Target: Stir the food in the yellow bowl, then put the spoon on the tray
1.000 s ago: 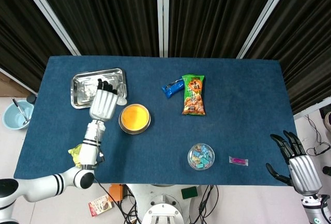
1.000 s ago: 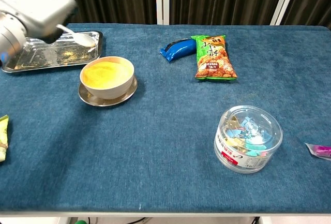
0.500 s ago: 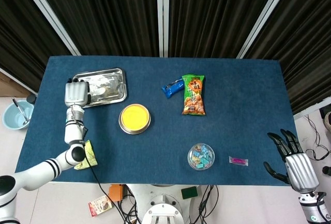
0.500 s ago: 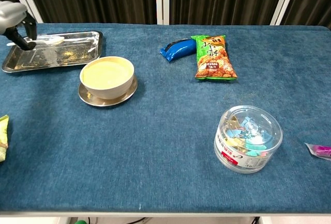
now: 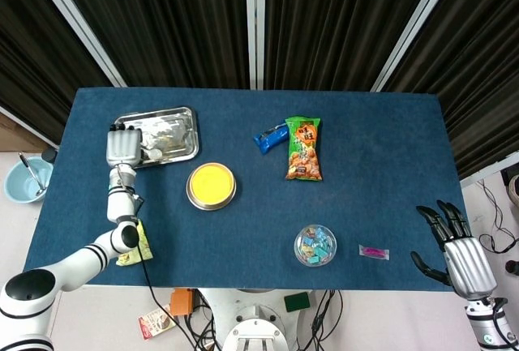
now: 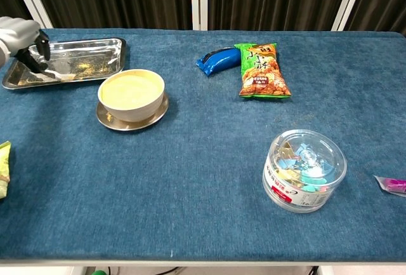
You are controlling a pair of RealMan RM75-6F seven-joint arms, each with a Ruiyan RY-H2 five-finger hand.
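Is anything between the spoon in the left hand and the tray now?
Nothing visible. The left hand holds the spoon low over the tray, its bowl end at or just above the tray floor. The yellow bowl sits clear, in front.

Dark pleated curtains (image 5: 340,19) with pale, perhaps metal, posts behind blue-clothed table (image 5: 381,181).

Head view: high above, looking steeply down, far enough to take in the whole blue table (image 5: 243,229); chest view: low at the near edge, facing the curtains, closer; both share the tray (image 5: 185,116) (image 6: 95,47) and yellow bowl (image 5: 212,184) (image 6: 130,93).
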